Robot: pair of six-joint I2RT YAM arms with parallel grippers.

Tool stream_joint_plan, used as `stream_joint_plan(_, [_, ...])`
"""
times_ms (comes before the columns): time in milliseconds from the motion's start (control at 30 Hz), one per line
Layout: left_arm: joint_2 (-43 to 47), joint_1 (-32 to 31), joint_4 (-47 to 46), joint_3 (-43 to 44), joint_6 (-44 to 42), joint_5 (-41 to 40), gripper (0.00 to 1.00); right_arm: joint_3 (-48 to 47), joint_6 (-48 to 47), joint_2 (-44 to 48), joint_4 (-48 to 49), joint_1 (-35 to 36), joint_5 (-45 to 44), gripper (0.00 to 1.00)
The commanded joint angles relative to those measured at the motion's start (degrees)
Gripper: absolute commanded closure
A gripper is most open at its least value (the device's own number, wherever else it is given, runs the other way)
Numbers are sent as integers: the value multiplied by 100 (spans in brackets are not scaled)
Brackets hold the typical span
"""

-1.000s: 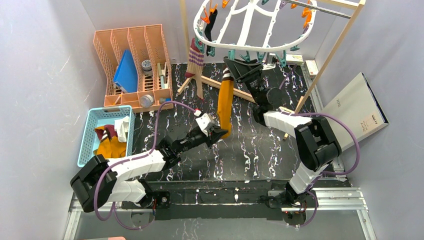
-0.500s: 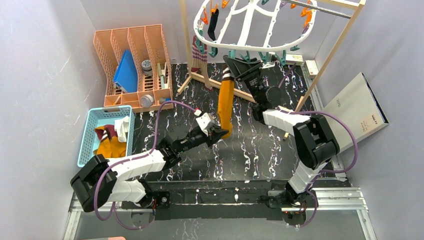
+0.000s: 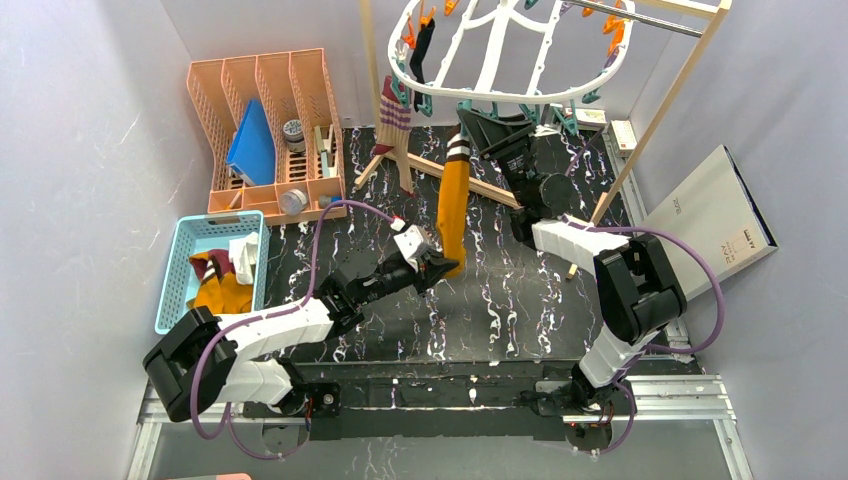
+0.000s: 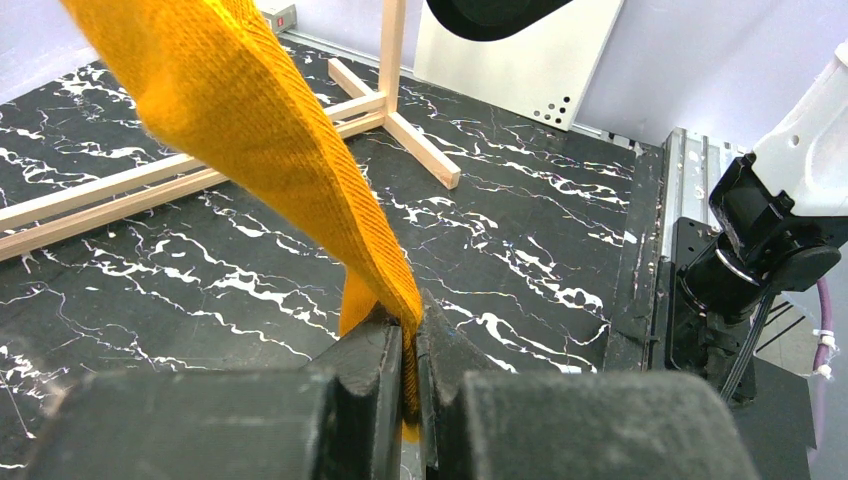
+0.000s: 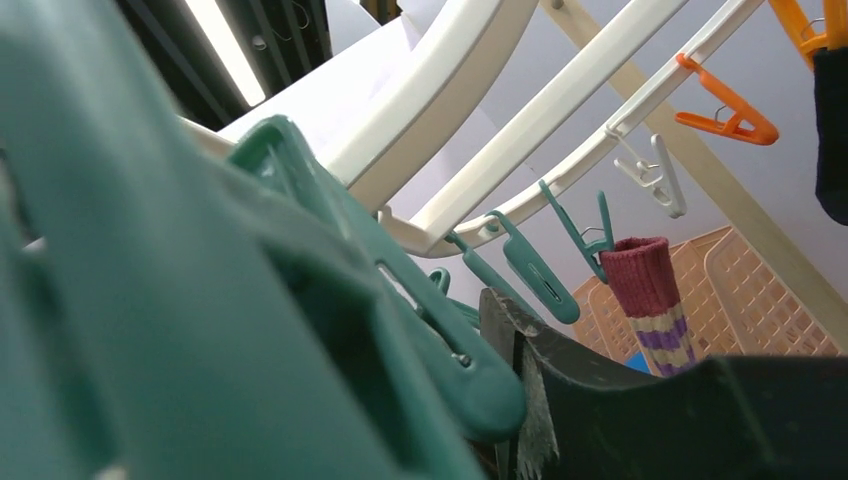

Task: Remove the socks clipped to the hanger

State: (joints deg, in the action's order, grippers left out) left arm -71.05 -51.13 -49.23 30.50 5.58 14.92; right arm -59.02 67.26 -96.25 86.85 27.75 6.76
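Note:
The white oval hanger [image 3: 500, 96] hangs at the top and also shows in the right wrist view [image 5: 450, 70]. A mustard yellow sock [image 3: 450, 205] hangs from its near rim down to my left gripper. My left gripper [image 3: 437, 262] is shut on the sock's toe [image 4: 260, 120], with the cloth pinched between its fingers [image 4: 410, 360]. My right gripper [image 3: 478, 122] is raised at the near rim above the sock's cuff, closing on a teal clip [image 5: 440, 350]; only one finger [image 5: 620, 400] shows. A maroon striped sock [image 3: 395, 115] and a black sock [image 3: 422, 50] are still clipped on.
A teal basket [image 3: 180, 290] at the left holds several socks. A peach organiser [image 3: 265, 120] stands behind it. The wooden frame [image 3: 660, 120] carries the hanger, and its base bars [image 4: 390, 110] lie on the black marble table. A white board [image 3: 710, 215] leans at the right.
My right gripper has shifted slightly up and right under the hanger's rim. The hanger and the maroon sock have swayed. My left gripper keeps its hold on the mustard sock's toe.

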Motion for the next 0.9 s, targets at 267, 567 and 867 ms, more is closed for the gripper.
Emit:
stream_joint_plan(267, [-32,-73,96,105,72,152,100,-156,10,106,1727,-30,-52,49])
stream_joint_plan(567, [-17,-72,37,101,153,70,100,-187,150,37,1745,-49,4,68])
stream_joint_plan(867, [375,-52,-90,-204,268,-997,100,-130,242,82,1740,-67,44,78])
